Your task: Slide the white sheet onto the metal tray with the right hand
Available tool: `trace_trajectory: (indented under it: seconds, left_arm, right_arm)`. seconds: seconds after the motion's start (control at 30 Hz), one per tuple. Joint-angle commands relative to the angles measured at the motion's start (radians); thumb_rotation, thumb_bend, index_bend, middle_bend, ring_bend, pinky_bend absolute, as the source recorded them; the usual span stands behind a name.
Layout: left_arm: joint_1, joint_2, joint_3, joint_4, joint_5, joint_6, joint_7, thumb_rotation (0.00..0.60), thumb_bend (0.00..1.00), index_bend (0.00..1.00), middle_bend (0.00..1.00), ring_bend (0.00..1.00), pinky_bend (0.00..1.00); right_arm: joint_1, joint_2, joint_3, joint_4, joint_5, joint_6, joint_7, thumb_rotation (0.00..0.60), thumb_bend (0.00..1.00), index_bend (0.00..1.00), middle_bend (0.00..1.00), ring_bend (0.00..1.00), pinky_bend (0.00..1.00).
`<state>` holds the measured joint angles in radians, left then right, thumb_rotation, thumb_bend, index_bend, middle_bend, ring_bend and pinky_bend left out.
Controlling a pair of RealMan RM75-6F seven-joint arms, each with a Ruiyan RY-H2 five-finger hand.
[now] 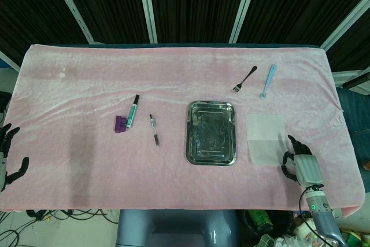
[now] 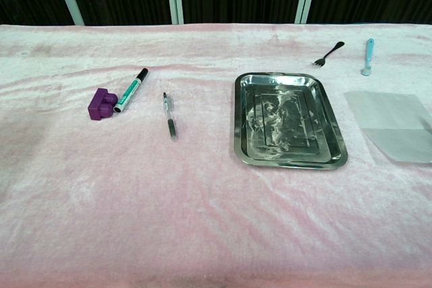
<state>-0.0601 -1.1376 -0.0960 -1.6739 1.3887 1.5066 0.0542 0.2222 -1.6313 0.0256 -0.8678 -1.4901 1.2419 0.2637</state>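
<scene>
A white sheet (image 1: 266, 138) lies flat on the pink cloth, just right of the metal tray (image 1: 211, 133). In the chest view the white sheet (image 2: 395, 125) sits at the right edge beside the metal tray (image 2: 288, 120). My right hand (image 1: 300, 165) rests at the near right, a little right of the sheet's near corner, fingers apart and holding nothing. My left hand (image 1: 7, 155) is at the far left edge of the table, fingers spread, holding nothing. Neither hand shows in the chest view.
A black fork (image 1: 244, 80) and a light blue utensil (image 1: 267, 81) lie behind the sheet. Left of the tray are a pen (image 1: 154, 129), a green marker (image 1: 133, 111) and a purple block (image 1: 120, 124).
</scene>
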Motion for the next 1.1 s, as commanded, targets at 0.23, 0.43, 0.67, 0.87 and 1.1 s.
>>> trace_trajectory:
  seconds: [0.23,0.43,0.67,0.87,1.1]
  left_arm:
    - [0.003,0.0,0.002,-0.006,0.004,0.005,0.004,0.6,0.41,0.11,0.03,0.0,0.0]
    - [0.009,0.0,0.008,-0.012,0.011,0.015,0.01,0.6,0.4,0.11,0.03,0.0,0.0]
    - [0.007,-0.002,0.005,-0.011,0.008,0.011,0.012,0.6,0.41,0.11,0.03,0.0,0.0]
    - [0.002,-0.003,0.003,-0.01,0.003,0.004,0.015,0.6,0.41,0.11,0.03,0.0,0.0]
    - [0.002,-0.002,0.003,-0.013,0.001,0.002,0.016,0.6,0.41,0.11,0.03,0.0,0.0]
  right_arm:
    - [-0.003,-0.011,-0.004,0.024,-0.012,0.024,-0.026,0.6,0.42,0.69,0.05,0.13,0.17]
    - [-0.006,-0.023,-0.016,0.054,-0.028,0.039,-0.053,0.6,0.42,0.69,0.05,0.13,0.17]
    - [0.0,-0.025,-0.018,0.061,-0.029,0.028,-0.059,0.6,0.42,0.69,0.06,0.13,0.17]
    - [0.002,-0.028,-0.014,0.06,-0.023,0.025,-0.058,0.6,0.42,0.7,0.06,0.13,0.17]
    - [0.002,-0.014,0.009,-0.01,0.01,0.001,0.007,0.6,0.42,0.72,0.06,0.13,0.17]
